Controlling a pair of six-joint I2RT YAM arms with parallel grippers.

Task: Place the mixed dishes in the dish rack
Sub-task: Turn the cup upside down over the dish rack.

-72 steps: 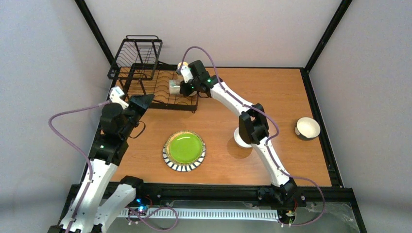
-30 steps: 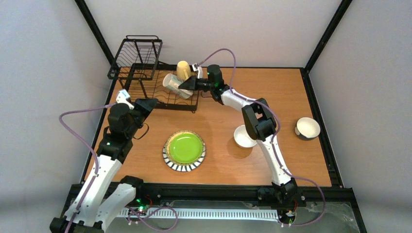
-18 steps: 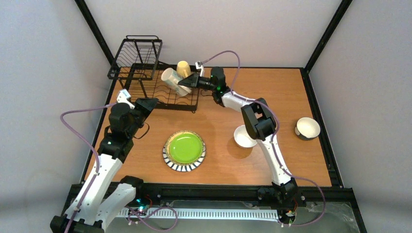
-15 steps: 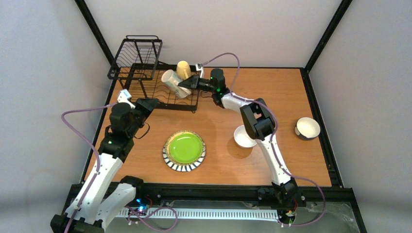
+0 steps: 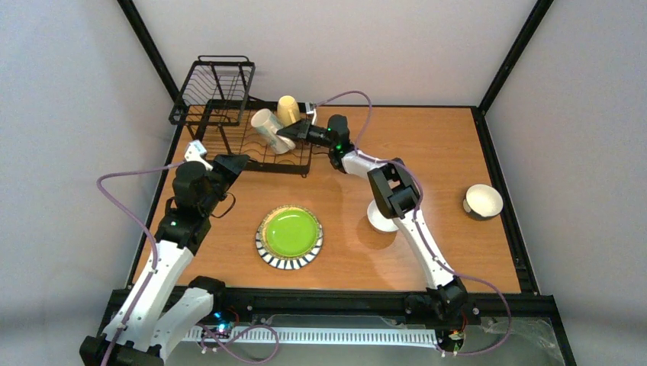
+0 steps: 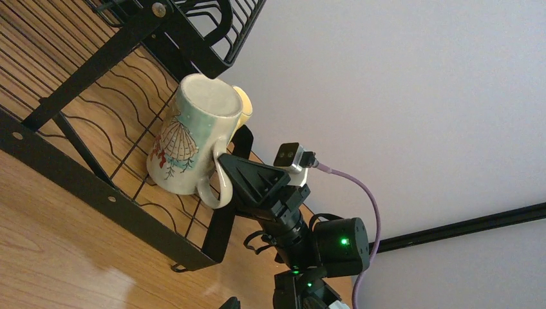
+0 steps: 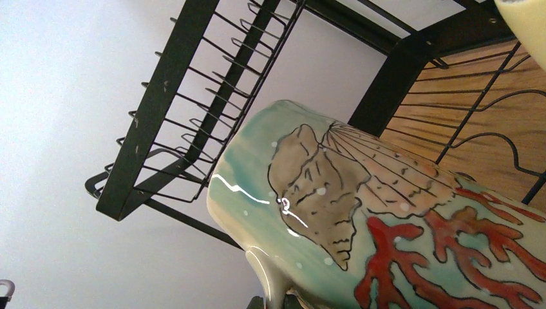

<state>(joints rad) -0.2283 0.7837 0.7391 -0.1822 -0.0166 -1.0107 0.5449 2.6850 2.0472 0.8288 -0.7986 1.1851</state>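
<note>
Right gripper (image 5: 286, 131) is pinched shut on the handle of the shell mug (image 6: 183, 138), which leans tilted, bottom end up, on the base wires of the dish rack (image 6: 96, 190) near its right edge. If you release now it may tip against the cream mug (image 5: 288, 109) just behind it or roll off the rack edge, and that thin handle grip could let it swivel. Left gripper (image 5: 229, 162) sits by the rack's near corner, can't tell how wide. Count: two mugs at the rack, one stack of plates with a green one on top and two bowls (image 5: 483, 200) (image 5: 378, 219) well off it, one rack
</note>
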